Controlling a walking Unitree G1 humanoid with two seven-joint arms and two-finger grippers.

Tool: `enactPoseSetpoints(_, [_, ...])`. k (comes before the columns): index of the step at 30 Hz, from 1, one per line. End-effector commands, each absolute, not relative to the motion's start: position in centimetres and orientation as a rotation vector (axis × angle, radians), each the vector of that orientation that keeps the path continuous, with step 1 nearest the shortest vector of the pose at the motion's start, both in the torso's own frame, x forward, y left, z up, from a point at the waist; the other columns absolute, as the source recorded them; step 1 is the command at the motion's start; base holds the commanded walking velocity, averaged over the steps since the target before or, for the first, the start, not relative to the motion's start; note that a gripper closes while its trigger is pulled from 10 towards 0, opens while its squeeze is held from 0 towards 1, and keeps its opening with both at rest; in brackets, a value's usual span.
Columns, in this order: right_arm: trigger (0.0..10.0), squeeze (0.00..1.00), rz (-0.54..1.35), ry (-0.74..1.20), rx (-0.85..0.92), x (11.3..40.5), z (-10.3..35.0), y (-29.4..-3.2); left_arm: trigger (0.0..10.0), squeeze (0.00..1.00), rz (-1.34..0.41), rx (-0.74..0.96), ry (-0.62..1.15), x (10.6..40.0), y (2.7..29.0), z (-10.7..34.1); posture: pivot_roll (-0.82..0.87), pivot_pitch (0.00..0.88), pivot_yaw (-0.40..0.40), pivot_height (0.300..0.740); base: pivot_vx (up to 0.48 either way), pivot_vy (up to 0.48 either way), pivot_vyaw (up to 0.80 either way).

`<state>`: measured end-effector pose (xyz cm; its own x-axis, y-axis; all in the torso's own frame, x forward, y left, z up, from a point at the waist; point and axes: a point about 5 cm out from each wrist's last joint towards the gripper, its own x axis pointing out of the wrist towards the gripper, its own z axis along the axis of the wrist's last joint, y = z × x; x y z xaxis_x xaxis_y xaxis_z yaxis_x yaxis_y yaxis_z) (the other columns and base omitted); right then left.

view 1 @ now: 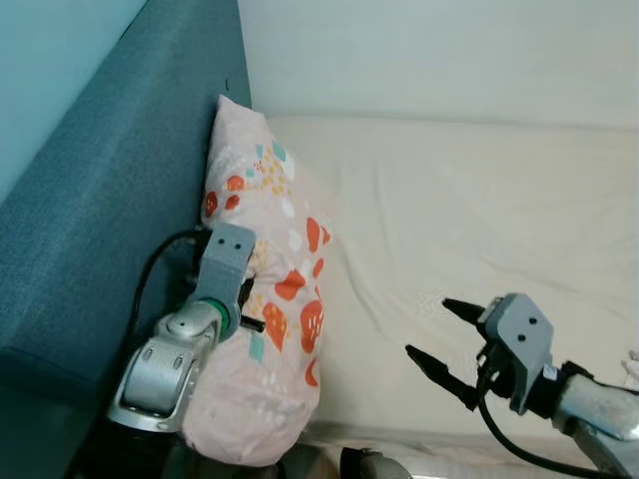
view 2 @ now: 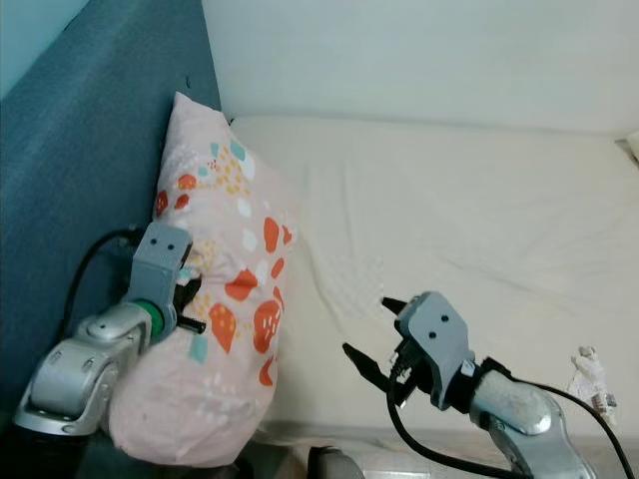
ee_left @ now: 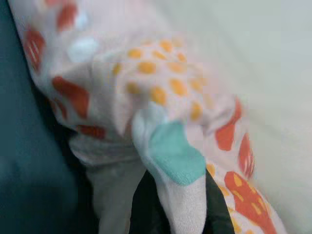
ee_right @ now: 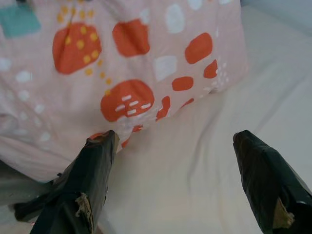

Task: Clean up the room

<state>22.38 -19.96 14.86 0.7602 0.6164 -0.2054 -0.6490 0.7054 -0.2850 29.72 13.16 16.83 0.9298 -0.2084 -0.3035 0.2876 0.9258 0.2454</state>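
Note:
A pink pillow with orange, teal and white patches stands on its edge against the blue headboard, on the cream mattress. My left gripper presses into the pillow's side and is shut on a fold of its fabric, which is pinched between the two black fingers. My right gripper hovers open just above the mattress, to the right of the pillow's lower end, fingers spread wide and pointing at the pillow.
The mattress stretches away to the right and back, with light wrinkles. A pale wall runs behind it. A small crumpled white scrap lies near the mattress's right front edge.

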Motion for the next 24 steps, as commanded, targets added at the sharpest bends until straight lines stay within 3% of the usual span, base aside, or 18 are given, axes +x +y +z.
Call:
enactPoseSetpoints(1, [10.0,0.00,0.709,0.111,-0.321,22.4,14.4,-19.7,10.0,0.00,-0.321,0.247,0.116,29.8,11.9,19.9,-0.04,0.108,0.059,0.740,0.000,0.000,0.00])
enactPoseSetpoints(3, [10.0,0.00,0.708,0.109,-0.319,22.5,14.5,-19.7,10.0,0.00,-0.324,0.216,0.094,30.0,11.8,20.6,-0.04,0.108,0.059,0.740,0.000,0.000,0.00])
enactPoseSetpoints(8, [10.0,0.00,0.718,0.076,-0.269,23.0,14.5,-18.4,10.0,0.00,-0.324,-0.060,0.030,32.1,9.8,23.6,-0.05,0.101,0.050,0.740,0.000,0.000,0.00])
enactPoseSetpoints(11, [10.0,0.00,0.723,0.075,-0.260,23.0,14.4,-18.1,10.0,0.00,-0.332,-0.090,0.031,32.5,9.4,23.8,-0.05,0.101,0.050,0.740,0.000,0.000,0.00])
enactPoseSetpoints(16, [10.0,0.00,0.733,0.086,-0.239,23.0,13.8,-17.6,10.0,0.00,-0.356,-0.179,-0.068,34.6,6.2,26.0,-0.07,0.103,0.046,0.740,0.000,0.000,0.00])
enactPoseSetpoints(21, [10.0,0.00,0.731,0.087,-0.236,23.0,13.8,-17.5,10.0,0.00,-0.353,-0.153,-0.134,35.3,5.0,27.1,-0.09,0.106,0.047,0.740,0.000,0.000,0.00])
enactPoseSetpoints(24, [10.0,0.00,0.727,0.089,-0.231,22.9,13.8,-17.4,10.0,0.00,-0.335,0.010,-0.308,35.7,3.4,29.6,-0.10,0.111,0.048,0.740,0.000,0.000,0.00])
